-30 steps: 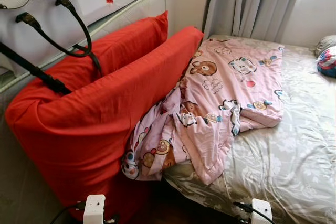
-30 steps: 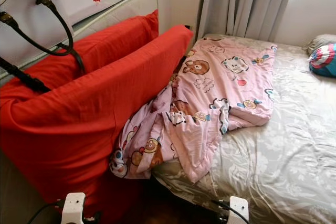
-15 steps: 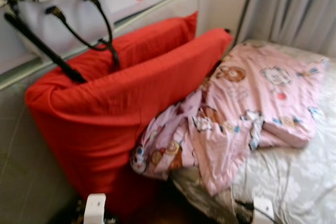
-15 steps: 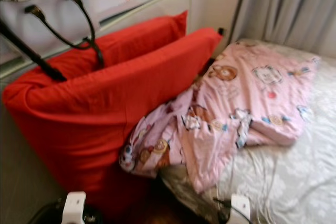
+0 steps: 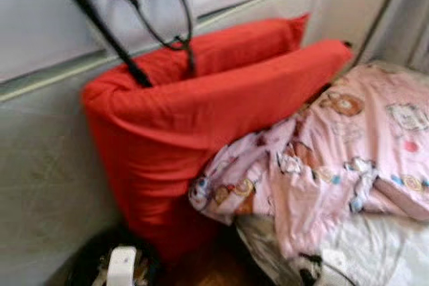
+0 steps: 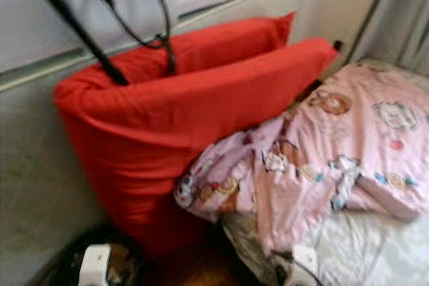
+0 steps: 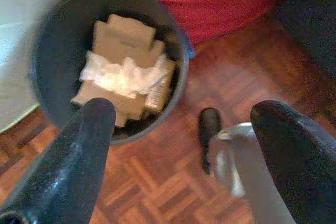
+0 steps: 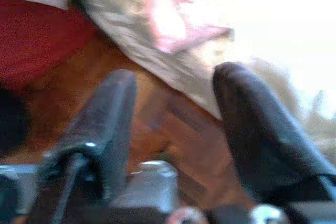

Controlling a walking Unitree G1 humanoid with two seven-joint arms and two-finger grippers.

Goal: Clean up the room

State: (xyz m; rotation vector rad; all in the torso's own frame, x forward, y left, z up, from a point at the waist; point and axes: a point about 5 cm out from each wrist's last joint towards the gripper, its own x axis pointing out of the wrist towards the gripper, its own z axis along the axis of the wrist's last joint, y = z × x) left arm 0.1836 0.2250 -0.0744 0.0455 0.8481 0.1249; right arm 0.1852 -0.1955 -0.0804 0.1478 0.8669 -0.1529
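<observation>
A dark round bin (image 7: 52, 45) stands on the parquet floor beside the red cushion, holding cardboard (image 7: 124, 35) and crumpled white paper (image 7: 126, 74). My left gripper (image 7: 186, 114) hangs open just above and beside the bin, with nothing between its fingers. In the left eye view the bin (image 5: 86, 267) shows dimly at the lower left. A pink cartoon-print quilt (image 5: 348, 152) lies rumpled over the bed's near corner. My right gripper (image 8: 176, 77) is open and low by the bed's edge, empty.
One big folded red cushion leans against an upright mattress. A pale bag with black handles (image 5: 157, 11) rests above it. The bed with a grey sheet (image 5: 375, 252) is on the right. A small black object (image 7: 209, 127) lies on the floor near the bin.
The camera has swung left, so the whole scene has slid right and blurred. The bin has come into view at the lower left. Nothing was picked up or let go.
</observation>
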